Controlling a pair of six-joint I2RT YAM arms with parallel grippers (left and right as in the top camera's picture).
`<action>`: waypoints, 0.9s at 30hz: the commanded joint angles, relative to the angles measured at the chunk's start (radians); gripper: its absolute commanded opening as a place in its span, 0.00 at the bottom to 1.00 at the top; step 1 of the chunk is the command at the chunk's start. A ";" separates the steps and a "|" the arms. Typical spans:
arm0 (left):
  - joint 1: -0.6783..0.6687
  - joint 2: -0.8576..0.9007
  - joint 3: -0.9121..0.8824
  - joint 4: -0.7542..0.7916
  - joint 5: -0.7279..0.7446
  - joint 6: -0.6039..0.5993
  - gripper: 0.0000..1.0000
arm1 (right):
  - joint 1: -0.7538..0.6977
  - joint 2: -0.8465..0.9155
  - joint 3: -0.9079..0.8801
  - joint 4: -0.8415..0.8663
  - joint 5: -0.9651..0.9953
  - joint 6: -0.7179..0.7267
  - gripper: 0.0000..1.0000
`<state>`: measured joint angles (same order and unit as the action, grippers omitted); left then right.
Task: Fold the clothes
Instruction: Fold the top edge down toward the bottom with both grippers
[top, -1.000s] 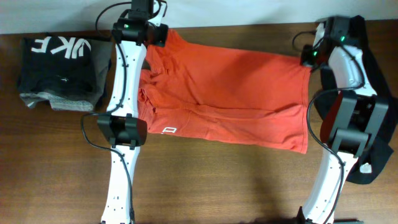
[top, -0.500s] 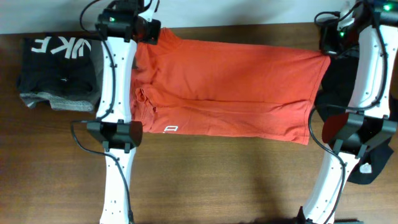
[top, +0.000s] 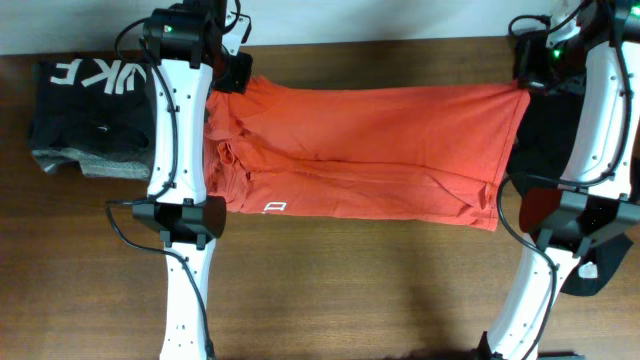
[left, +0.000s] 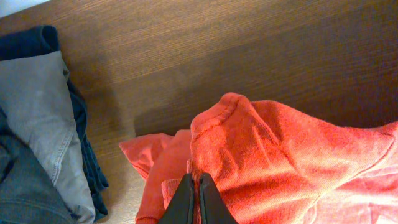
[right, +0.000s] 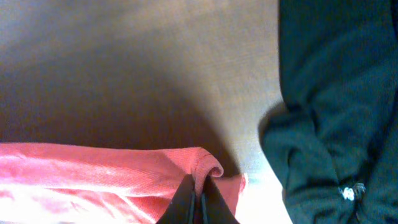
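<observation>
Orange-red T-shirt (top: 370, 150) is spread across the tabletop (top: 350, 290), starting just beside the folded dark stack (top: 95, 110) and running away from it. Back edge is pulled taut and the front edge lies flat.

Left jaws are pinched shut on the back corner nearest the stack. Right jaws are pinched shut on the back corner farthest from the stack. Both have only a thin bite on the hem.

The black garment (top: 540, 140) lies at the shirt's end far from the stack, just beside the right pinch.

Risks, as I read it:
- More tension could pull the hem out of either pinch.
- The cloth is bunched at the stack end, so those wrinkles would get folded in.
- The right corner could snag and drag the black garment.
</observation>
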<state>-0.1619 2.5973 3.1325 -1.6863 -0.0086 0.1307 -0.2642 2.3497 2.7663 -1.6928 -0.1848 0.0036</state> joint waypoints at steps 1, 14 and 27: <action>0.006 -0.034 0.007 -0.002 -0.005 0.006 0.00 | -0.012 -0.129 -0.113 -0.006 0.085 -0.012 0.04; 0.005 -0.034 -0.051 -0.002 0.050 0.021 0.00 | -0.037 -0.256 -0.614 0.065 0.054 -0.069 0.04; 0.006 -0.034 -0.319 -0.002 0.046 0.051 0.00 | -0.069 -0.256 -0.739 0.126 0.055 -0.079 0.04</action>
<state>-0.1619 2.5965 2.8708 -1.6871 0.0296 0.1501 -0.3099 2.1105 2.0457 -1.5707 -0.1360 -0.0643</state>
